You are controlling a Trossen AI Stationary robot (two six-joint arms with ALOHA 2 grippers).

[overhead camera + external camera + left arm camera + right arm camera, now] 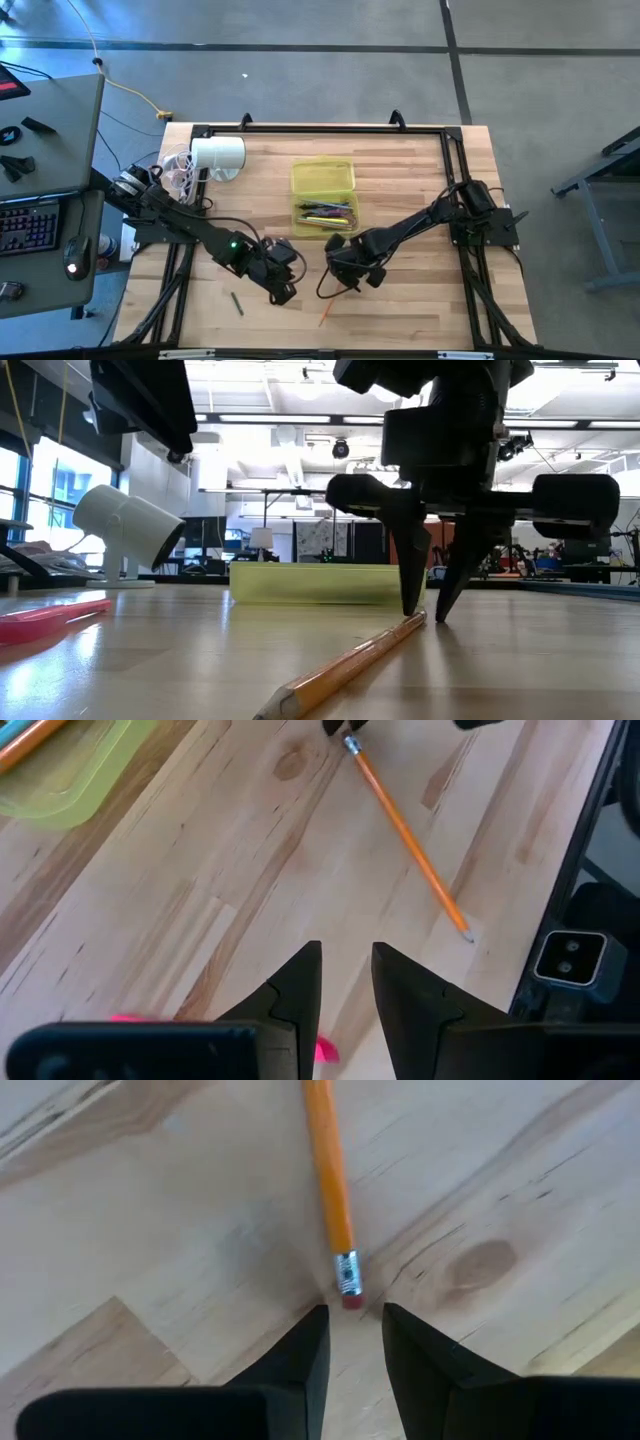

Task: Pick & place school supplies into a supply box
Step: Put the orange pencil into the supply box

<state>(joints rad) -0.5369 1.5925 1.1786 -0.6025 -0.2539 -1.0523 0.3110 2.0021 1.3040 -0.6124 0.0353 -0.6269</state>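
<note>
Straddling the orange pencil's [329, 1180] eraser end, right tool [352, 1325] parted.

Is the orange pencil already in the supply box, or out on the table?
Out: the orange pencil lies flat on the table, near the supply box.

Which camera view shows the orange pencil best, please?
The left wrist view: the whole orange pencil lies there unobstructed, eraser to tip. The right wrist view shows only its eraser half, the low view shows it foreshortened, and the high view gives a tiny streak.
</note>
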